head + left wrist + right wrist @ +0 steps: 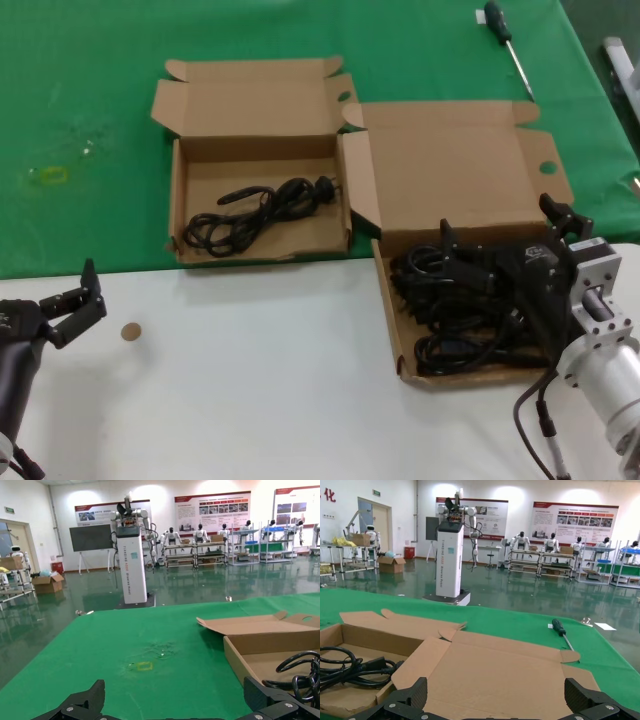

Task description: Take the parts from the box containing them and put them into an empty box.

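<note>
The wider cardboard box (389, 310) lies at the right with its lid (450, 165) open; several black cord bundles (455, 345) fill its tray. My right gripper (497, 225) hovers over the tray's far part, open and empty; in the right wrist view (496, 696) it faces the lid (495, 667). The smaller box (260, 147) lies to the left, open, with one cord bundle (255, 212) inside, also seen in the right wrist view (350, 670) and the left wrist view (300, 672). My left gripper (72, 297) is open and empty over the white table at the front left.
A screwdriver (505, 40) lies on the green cloth behind the wide box. A small brown disc (131, 331) sits on the white table near my left gripper. A yellow mark (50, 175) is on the cloth at far left.
</note>
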